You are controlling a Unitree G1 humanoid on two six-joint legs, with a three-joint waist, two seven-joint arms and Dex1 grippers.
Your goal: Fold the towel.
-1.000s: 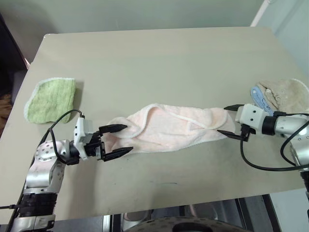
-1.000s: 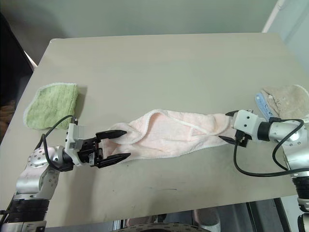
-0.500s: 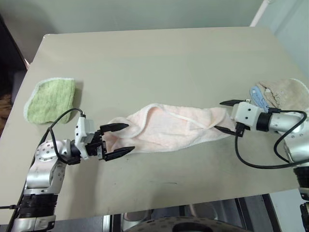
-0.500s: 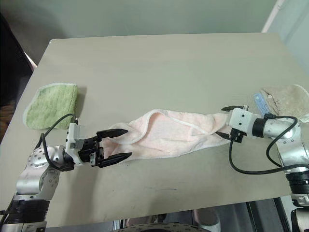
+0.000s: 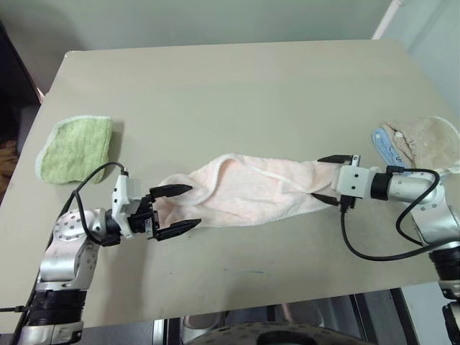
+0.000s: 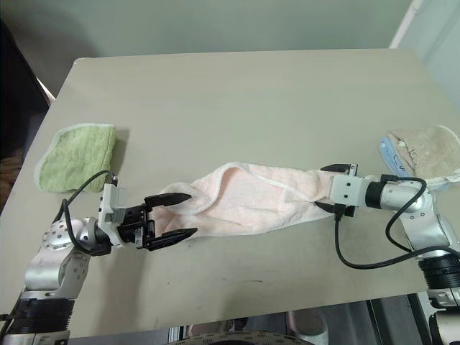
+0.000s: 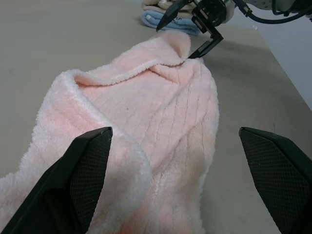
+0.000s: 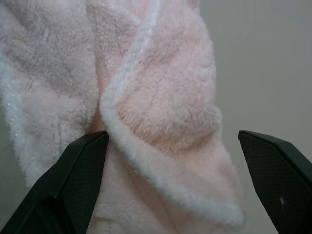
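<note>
Head views: the pink towel (image 5: 251, 190) lies bunched into a long strip across the middle of the worktop (image 5: 237, 93), nearer the front edge. The left hand (image 5: 174, 209) sits at the strip's left end, fingers spread wide, one on each side of the towel's tip, gripping nothing. The right hand (image 5: 329, 179) is at the right end, fingers also wide, straddling that tip. A green cloth (image 5: 74, 147) lies by the left edge; a beige cloth on a folded blue one (image 5: 420, 140) by the right edge.

Left wrist view: the towel's white-edged fold runs away between the spread fingers (image 7: 83, 168).

Right wrist view: the towel end, white edging crossing it, lies between wide fingers (image 8: 78, 170).
</note>
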